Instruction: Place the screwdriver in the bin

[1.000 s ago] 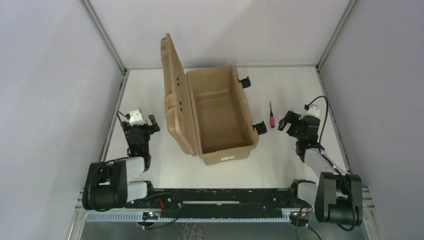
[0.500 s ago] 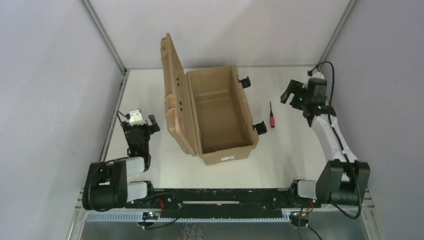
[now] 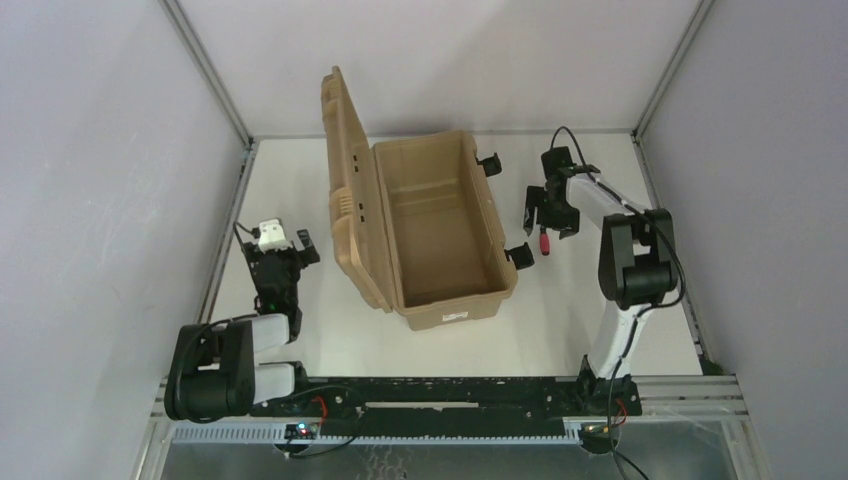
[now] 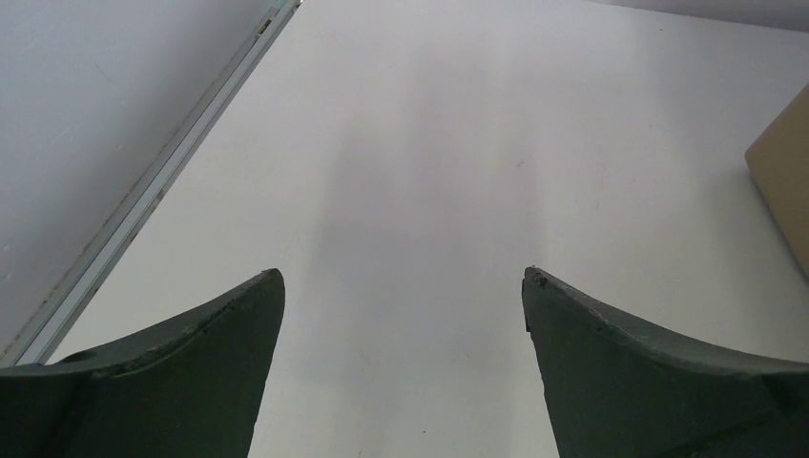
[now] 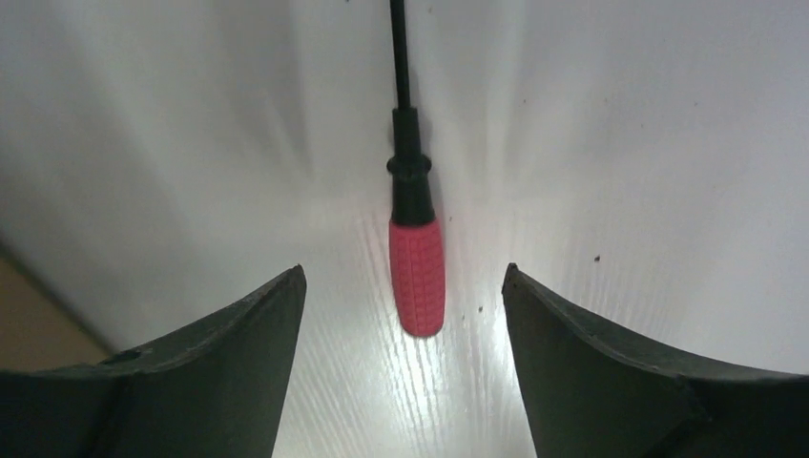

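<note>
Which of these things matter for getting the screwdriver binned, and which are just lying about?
Job: small red-handled screwdriver with thin dark shaft; open tan plastic bin with hinged lid; right claw, open, fingers flanking the handle.
Idle: left claw, open over white table.

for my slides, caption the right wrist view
Open right gripper framing the red-handled screwdriver, which lies flat on the white table.

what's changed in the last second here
The right arm swung from the near right of the table out to the far right, then left, bringing the right gripper over the screwdriver. Its fingers are open, one on each side of the red handle, gripping nothing. The screwdriver stayed lying beside the bin, lid open as before; the left gripper kept its place, open.
</note>
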